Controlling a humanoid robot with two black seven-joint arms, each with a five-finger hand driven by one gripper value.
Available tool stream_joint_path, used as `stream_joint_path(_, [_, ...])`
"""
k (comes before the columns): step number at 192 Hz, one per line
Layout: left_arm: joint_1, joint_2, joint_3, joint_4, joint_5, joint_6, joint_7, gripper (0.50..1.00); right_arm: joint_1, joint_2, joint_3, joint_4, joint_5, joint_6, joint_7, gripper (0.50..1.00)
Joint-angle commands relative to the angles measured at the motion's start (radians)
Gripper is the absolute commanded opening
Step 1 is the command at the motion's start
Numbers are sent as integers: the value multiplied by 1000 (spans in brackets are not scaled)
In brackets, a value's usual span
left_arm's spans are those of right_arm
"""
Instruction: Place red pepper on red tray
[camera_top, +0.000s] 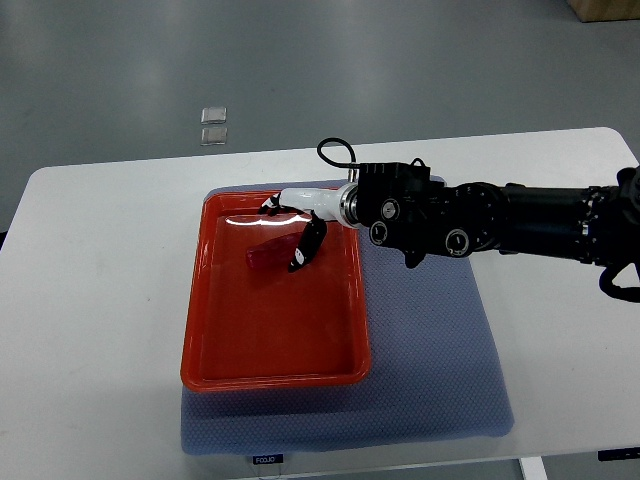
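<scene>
Right hand (300, 225), fingers curled around glossy red pepper (268, 255), inside smooth rectangular red tray (205, 300) at 12 o'clock end; textured blue mat (430, 370) beneath.

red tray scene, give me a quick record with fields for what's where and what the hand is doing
tray: red tray on a blue-grey mat, on the white table
pepper: red pepper inside the tray, far end
right hand: right hand over the tray's far end, fingers at the pepper; grip unclear
left hand: not in view
floor: two small clear items beyond the table
</scene>
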Motion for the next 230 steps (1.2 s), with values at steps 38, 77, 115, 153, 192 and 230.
stream_joint_path(38, [0, 0, 1, 0, 0, 0, 0, 1000, 2, -25, 62, 0, 2, 3, 2, 903])
stream_joint_path(77, [0, 0, -1, 0, 0, 0, -2, 1000, -76, -126, 259, -20, 23, 6, 18, 903])
stream_joint_path(115, [0, 0, -1, 0, 0, 0, 0, 1000, -236, -190, 564, -32, 86, 1, 63, 903])
stream_joint_path(153, [0, 0, -1, 0, 0, 0, 0, 1000, -361, -241, 754, -34, 158, -2, 189, 905])
stream_joint_path(192, [0, 0, -1, 0, 0, 0, 0, 1000, -441, -252, 917, -63, 172, -48, 219, 905])
stream_joint_path(230, [0, 0, -1, 0, 0, 0, 0, 1000, -515, -242, 1115, -67, 305, -48, 219, 905])
